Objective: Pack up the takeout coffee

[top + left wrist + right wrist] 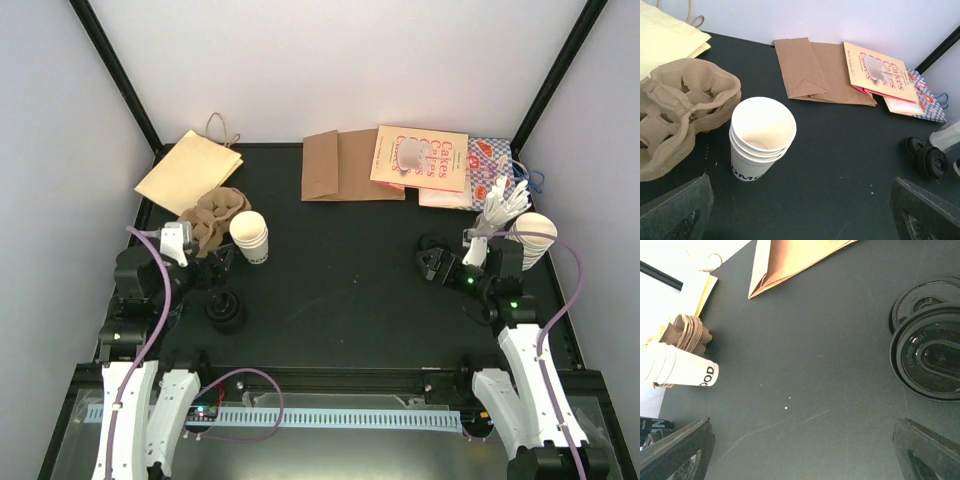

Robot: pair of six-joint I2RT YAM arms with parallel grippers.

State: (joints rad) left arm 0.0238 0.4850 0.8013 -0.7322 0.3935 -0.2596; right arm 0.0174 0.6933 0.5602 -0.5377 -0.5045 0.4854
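The takeout coffee cup (249, 238) stands upright at the left of the black table (340, 290). It is white with dark print low on its side, and nested rims show at its mouth (762, 131). My left gripper (222, 290) is open just short of it. In the left wrist view the cup stands ahead and left of the empty gap (805, 205). My right gripper (455, 278) is open at the right of the table, with only bare table in its gap (805, 440). The right wrist view shows the cup (682, 371) far off at the left.
A brown pulp cup carrier (212, 215) sits against the cup's left side. Flat paper bags lie along the back: yellow (188, 170), brown (340, 165), a "Cakes" bag (420, 157). Black lids (930, 357) lie by my right gripper. A stack of cream cups (535, 235) and white cutlery (500, 205) are at the right.
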